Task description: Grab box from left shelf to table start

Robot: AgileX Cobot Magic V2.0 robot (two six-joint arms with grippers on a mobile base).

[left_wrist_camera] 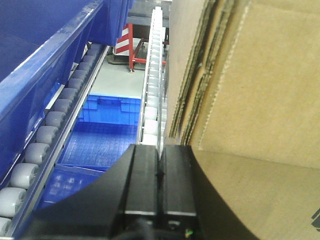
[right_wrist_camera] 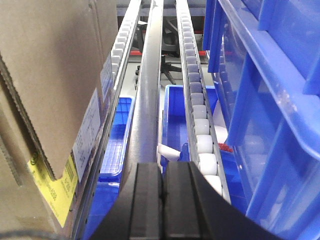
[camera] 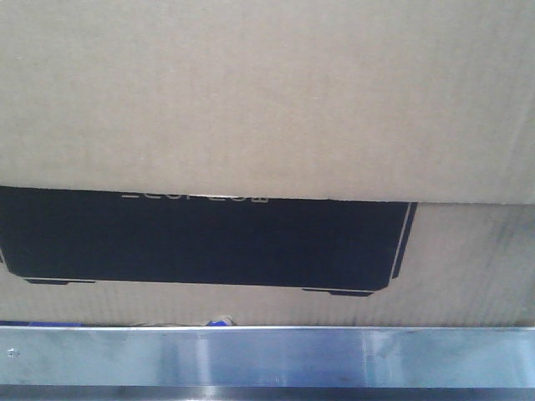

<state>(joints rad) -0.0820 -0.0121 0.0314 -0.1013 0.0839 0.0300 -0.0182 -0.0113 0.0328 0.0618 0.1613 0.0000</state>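
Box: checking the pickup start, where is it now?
The box fills the front view, directly above the silver shelf rail; it sits between the left end effector and right end effector.

Two matte black grippers, each seen from its own wrist camera.
The left gripper (left_wrist_camera: 161, 150) has two flat, square-edged black jaws with only a thin seam between them. They sit in a black housing that flares out in smooth curves, with a tiny green speck and a dark cable near its base. The right gripper (right_wrist_camera: 163, 167) looks alike, with lengthwise grooves along its black jaws.
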